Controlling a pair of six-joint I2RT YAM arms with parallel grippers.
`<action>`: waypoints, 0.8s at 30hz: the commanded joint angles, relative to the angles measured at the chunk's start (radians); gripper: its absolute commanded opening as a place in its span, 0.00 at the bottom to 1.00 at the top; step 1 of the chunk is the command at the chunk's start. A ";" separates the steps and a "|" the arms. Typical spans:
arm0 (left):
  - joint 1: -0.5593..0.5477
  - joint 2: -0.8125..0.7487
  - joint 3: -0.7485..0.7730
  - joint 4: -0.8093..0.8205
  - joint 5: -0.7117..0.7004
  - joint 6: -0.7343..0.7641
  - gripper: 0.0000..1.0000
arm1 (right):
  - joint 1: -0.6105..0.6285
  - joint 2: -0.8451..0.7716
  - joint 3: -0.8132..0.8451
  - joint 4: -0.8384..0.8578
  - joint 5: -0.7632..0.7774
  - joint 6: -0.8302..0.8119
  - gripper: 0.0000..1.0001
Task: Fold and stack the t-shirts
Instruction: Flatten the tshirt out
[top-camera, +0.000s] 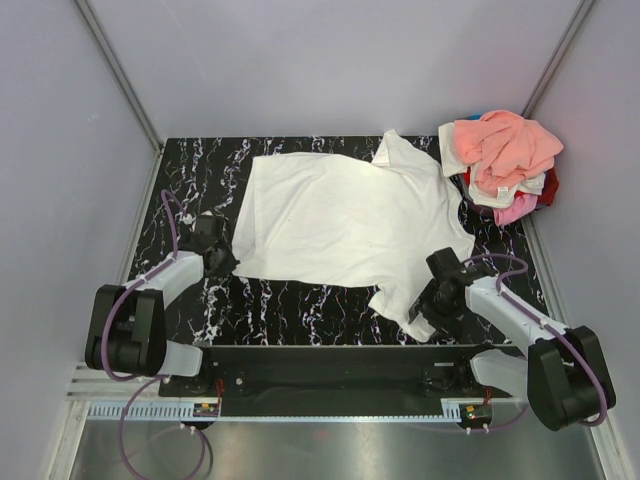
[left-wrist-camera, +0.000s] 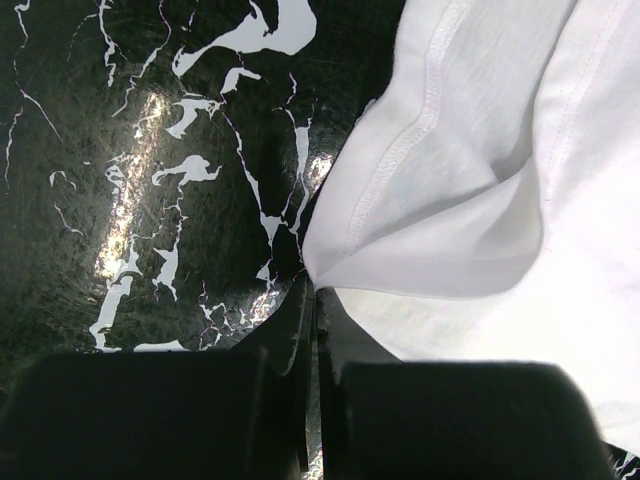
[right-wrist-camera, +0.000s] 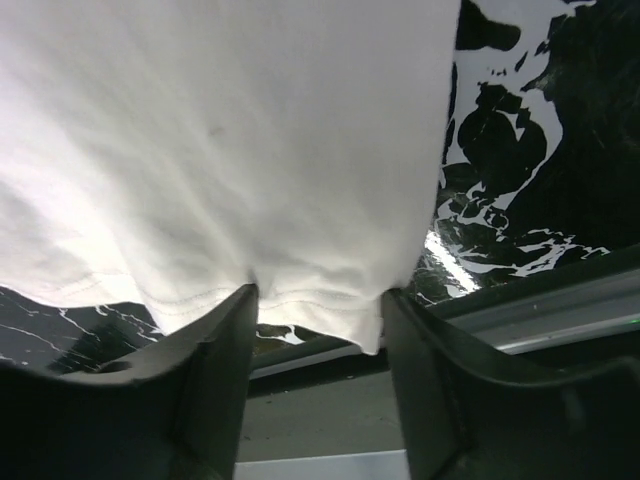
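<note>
One white t-shirt (top-camera: 340, 220) is lying flat on the table (top-camera: 290, 305), other t-shirts (top-camera: 505, 160) heaped at its far right corner. The left gripper (left-wrist-camera: 312, 300) is pinching a hem corner; the right gripper (right-wrist-camera: 315, 300) is straddling a sleeve, fingers spread.

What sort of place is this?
Probably a robotics lab cell: plain grey walls box in a marble-patterned table, robot arms are mounted at its edge, and a white t-shirt lies spread on it.
</note>
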 joint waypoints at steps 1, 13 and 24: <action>0.002 -0.033 -0.006 0.038 -0.018 0.012 0.00 | 0.006 -0.018 0.032 0.013 0.093 -0.001 0.57; 0.002 -0.032 -0.004 0.036 -0.018 0.012 0.00 | 0.046 -0.039 0.021 0.036 0.062 -0.024 0.00; 0.000 -0.192 -0.007 -0.020 0.031 -0.020 0.00 | 0.049 -0.266 0.130 -0.099 0.096 -0.033 0.00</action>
